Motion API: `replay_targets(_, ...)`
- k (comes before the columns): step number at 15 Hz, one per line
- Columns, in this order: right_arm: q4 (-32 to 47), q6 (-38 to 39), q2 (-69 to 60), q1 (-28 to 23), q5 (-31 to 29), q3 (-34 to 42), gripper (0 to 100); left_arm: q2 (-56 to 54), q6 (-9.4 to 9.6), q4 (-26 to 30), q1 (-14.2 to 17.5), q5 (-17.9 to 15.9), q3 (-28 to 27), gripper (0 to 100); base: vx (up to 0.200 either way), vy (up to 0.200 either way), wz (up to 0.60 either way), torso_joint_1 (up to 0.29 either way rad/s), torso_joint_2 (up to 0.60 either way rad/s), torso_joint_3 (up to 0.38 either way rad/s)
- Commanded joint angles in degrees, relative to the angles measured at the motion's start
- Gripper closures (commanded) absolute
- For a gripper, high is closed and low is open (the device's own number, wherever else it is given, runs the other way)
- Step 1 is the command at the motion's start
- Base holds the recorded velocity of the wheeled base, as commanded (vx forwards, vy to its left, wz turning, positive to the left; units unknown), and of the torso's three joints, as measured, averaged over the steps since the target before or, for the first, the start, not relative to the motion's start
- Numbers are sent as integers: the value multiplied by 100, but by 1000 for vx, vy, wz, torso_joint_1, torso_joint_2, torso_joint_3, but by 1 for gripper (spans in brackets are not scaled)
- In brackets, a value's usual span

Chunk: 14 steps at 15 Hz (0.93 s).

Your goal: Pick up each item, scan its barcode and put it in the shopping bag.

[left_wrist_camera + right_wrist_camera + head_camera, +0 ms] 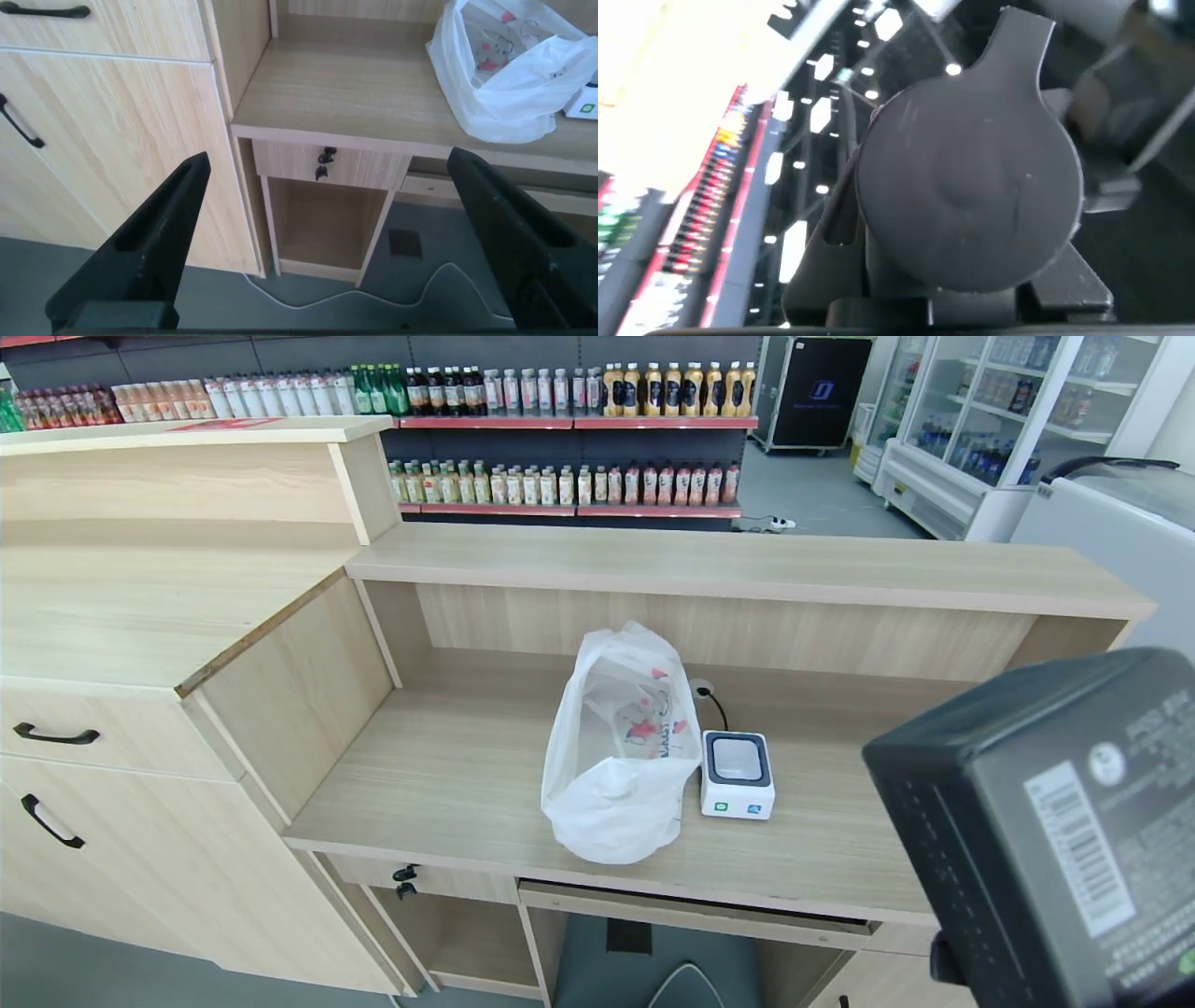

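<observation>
My left gripper [327, 163] hangs low before the cabinet [112, 121], jaws wide apart, grasping nothing. Shopping bag [616, 747] stands on the counter [448, 775], scanner [738, 773] just beside at its 3 o'clock. My right arm [1055, 831] sits at 4 o'clock; grip: cannot tell. Left wrist view adds a floor cable [374, 291].

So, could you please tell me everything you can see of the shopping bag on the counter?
The shopping bag is thin, translucent white plastic with a red and dark cartoon print on its side. It sits slumped and crumpled, mouth open upward, on the lower wooden counter. Nothing inside can be made out. Its side lies close against the small white scanner; actual contact is unclear. Nothing holds it.
</observation>
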Motion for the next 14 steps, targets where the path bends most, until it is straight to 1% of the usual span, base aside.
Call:
replay_targets(1,68,-7,-208,-73,29,-7,100,0,-1,-1,1,2,1,0,0,0,0,0,0,0)
replay_targets(8,94,152,-208,-64,82,-24,100,0,-1,-1,1,2,1,0,0,0,0,0,0,0)
replay_targets(12,472,143,-305,-29,91,-24,100,0,-1,7,1,2,1,0,0,0,0,0,0,0)
replay_targets(14,674,178,-287,-90,73,-51,100,0,-1,-1,1,2,10,0,0,0,0,0,0,0)
